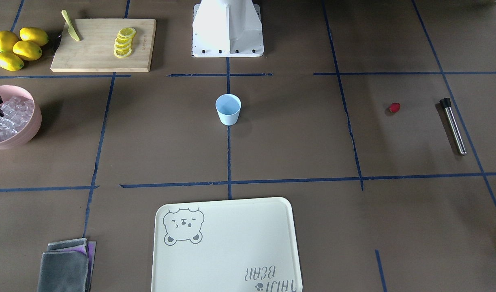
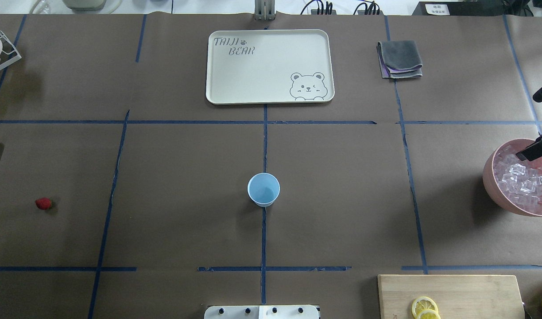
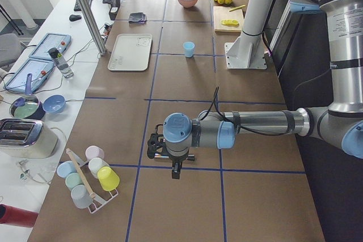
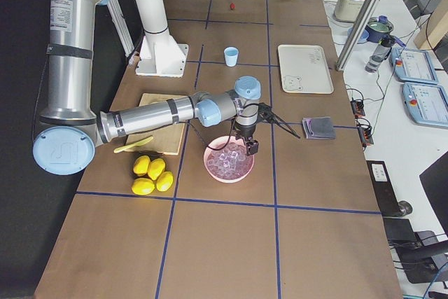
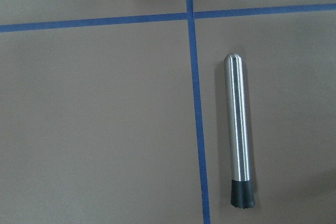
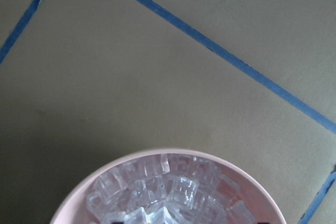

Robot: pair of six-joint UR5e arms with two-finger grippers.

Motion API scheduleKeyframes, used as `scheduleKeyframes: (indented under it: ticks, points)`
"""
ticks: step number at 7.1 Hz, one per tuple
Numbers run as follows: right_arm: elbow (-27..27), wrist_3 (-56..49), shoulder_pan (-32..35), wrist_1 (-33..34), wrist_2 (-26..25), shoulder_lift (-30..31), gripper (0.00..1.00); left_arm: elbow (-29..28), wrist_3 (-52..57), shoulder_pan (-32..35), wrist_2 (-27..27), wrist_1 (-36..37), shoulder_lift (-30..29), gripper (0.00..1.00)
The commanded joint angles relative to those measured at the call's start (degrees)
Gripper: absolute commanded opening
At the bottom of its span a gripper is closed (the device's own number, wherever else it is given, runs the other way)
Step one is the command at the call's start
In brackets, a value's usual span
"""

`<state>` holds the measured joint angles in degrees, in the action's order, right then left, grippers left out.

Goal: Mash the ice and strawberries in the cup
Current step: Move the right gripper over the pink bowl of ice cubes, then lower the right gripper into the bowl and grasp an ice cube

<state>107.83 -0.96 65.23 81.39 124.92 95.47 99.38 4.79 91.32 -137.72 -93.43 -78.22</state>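
The pale-blue cup stands upright and empty at the table's centre, also in the overhead view. The dark-red strawberry lies alone on the table, with a steel muddler beside it. The ice fills a pink bowl. My right gripper hangs just over the ice, and its jaws look spread, with nothing held. My left gripper hovers over the muddler; it is open.
A cream bear tray and folded grey cloths lie on the operators' side. A cutting board with lemon slices and a knife, and whole lemons, sit near the bowl. A cup rack stands by the left arm.
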Motion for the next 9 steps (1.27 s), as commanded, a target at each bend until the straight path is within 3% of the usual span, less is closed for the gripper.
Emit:
scheduleKeyframes:
  ticks: [1,9]
  points:
    - [-0.7,0.0,-3.1,0.1,-1.7,-0.2,0.83,-0.1,0.0,0.0,0.0,0.0,0.0,1.0]
    - [-3.6,-0.5,-5.3,0.6,-1.6,0.1,0.66,-0.3,0.0,0.0,-0.1,0.0,0.0,1.0]
